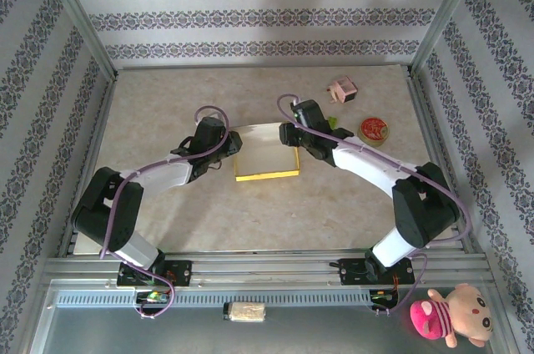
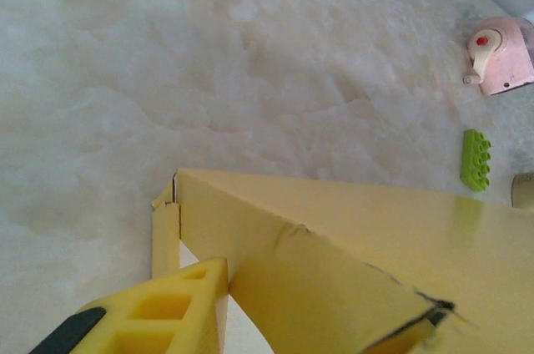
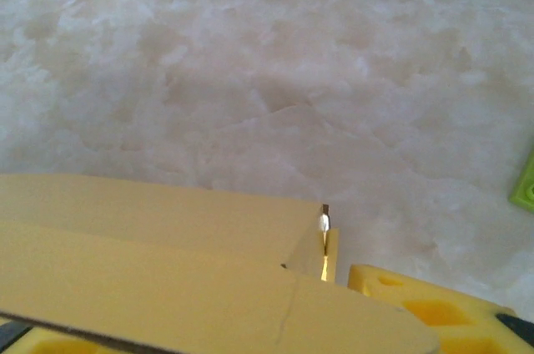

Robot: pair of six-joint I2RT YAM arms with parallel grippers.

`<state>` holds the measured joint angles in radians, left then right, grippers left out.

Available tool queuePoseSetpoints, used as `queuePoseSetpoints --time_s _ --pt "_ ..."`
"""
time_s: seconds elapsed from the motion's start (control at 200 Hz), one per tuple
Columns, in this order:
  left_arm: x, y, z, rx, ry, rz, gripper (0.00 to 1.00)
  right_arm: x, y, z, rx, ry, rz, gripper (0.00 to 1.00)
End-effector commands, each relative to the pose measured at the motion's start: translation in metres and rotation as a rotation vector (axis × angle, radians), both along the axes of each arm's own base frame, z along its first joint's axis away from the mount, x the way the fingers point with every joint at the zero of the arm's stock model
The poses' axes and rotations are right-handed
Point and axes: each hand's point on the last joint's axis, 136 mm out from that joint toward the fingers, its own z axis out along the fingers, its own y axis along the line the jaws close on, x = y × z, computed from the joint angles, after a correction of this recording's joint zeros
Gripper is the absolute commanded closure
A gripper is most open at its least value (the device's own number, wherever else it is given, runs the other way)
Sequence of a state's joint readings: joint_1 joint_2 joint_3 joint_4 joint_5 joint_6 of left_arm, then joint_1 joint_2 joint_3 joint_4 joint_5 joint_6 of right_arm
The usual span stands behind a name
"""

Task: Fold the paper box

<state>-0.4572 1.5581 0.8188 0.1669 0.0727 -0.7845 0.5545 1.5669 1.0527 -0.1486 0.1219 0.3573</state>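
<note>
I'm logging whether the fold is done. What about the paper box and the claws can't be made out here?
- Top view: the arms' wrists cover both ends of the paper box, so whether the left claw or right claw grips it is hidden.
- Left wrist view: box cut off by bottom and right edges.
- Right wrist view: box cut off by left and bottom edges.
</note>
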Motion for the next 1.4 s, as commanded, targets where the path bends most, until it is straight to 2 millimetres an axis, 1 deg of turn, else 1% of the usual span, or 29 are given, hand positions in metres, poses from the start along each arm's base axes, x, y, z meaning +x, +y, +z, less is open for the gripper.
queuePoseSetpoints --time_s 0.0,0.14,0.185,0.32,0.385,0.52,0.58,0.64,0.725,0.77,0.78,0.79,0.864,0.924,0.954,0.974,1.004,1.059,1.104,1.194,1.294,1.394 --pt "-0.007 -0.006 0.008 0.007 -0.048 -0.023 0.72 -0.015 -0.003 0.000 -0.001 0.009 0.018 0.45" --pt "-0.018 -0.004 0.011 0.034 -0.072 -0.020 0.72 -0.025 -0.007 0.009 0.007 0.003 0.028 0.43" --pt "-0.020 -0.004 0.013 0.037 -0.084 -0.019 0.68 -0.029 -0.008 0.014 0.011 -0.002 0.036 0.41" --pt "-0.028 -0.001 0.017 0.054 -0.108 -0.015 0.67 -0.041 -0.008 0.027 0.022 -0.010 0.086 0.40" --pt "-0.030 -0.002 0.018 0.051 -0.113 -0.017 0.67 -0.047 -0.007 0.036 0.043 -0.014 0.106 0.40" --pt "-0.038 -0.005 0.024 0.038 -0.134 -0.033 0.67 -0.054 -0.005 0.063 0.096 -0.047 0.125 0.40" --pt "-0.044 -0.006 0.031 0.034 -0.153 -0.036 0.67 -0.054 -0.006 0.078 0.118 -0.067 0.117 0.40" --pt "-0.050 -0.007 0.043 0.020 -0.185 -0.043 0.67 -0.052 -0.007 0.093 0.145 -0.078 0.100 0.40" --pt "-0.060 -0.009 0.069 0.002 -0.241 -0.061 0.67 -0.046 -0.008 0.112 0.187 -0.072 0.064 0.40" --pt "-0.065 -0.010 0.086 -0.018 -0.271 -0.081 0.67 -0.041 -0.009 0.117 0.200 -0.044 0.037 0.41" --pt "-0.066 -0.010 0.090 -0.023 -0.276 -0.082 0.67 -0.041 -0.011 0.114 0.199 -0.027 0.028 0.42" --pt "-0.067 -0.010 0.093 -0.028 -0.280 -0.083 0.67 -0.039 -0.011 0.117 0.204 -0.019 0.020 0.42" --pt "-0.072 -0.006 0.122 -0.041 -0.316 -0.080 0.67 -0.031 -0.014 0.119 0.218 0.069 -0.022 0.42" --pt "-0.071 0.007 0.138 -0.013 -0.299 -0.023 0.64 -0.024 -0.015 0.115 0.226 0.140 -0.051 0.42" --pt "-0.068 0.017 0.140 0.009 -0.257 0.030 0.61 -0.020 -0.015 0.112 0.231 0.172 -0.059 0.42" --pt "-0.066 0.024 0.141 0.016 -0.225 0.067 0.60 -0.018 -0.015 0.111 0.236 0.192 -0.060 0.42" --pt "-0.063 0.035 0.138 0.026 -0.157 0.115 0.60 -0.013 -0.015 0.107 0.241 0.222 -0.066 0.42" --pt "-0.054 0.044 0.139 0.010 -0.077 0.153 0.60 -0.005 -0.014 0.102 0.247 0.278 -0.071 0.42" --pt "-0.044 0.043 0.143 -0.015 -0.061 0.137 0.59 0.000 -0.011 0.094 0.243 0.325 -0.057 0.43" --pt "-0.025 0.039 0.148 -0.092 -0.066 0.133 0.55 0.008 -0.006 0.086 0.223 0.362 -0.033 0.43" --pt "-0.008 0.036 0.144 -0.181 -0.041 0.126 0.45 0.013 0.002 0.075 0.235 0.394 -0.016 0.43" --pt "0.002 0.024 0.135 -0.205 -0.018 0.055 0.37 0.012 0.011 0.063 0.261 0.442 0.011 0.41"
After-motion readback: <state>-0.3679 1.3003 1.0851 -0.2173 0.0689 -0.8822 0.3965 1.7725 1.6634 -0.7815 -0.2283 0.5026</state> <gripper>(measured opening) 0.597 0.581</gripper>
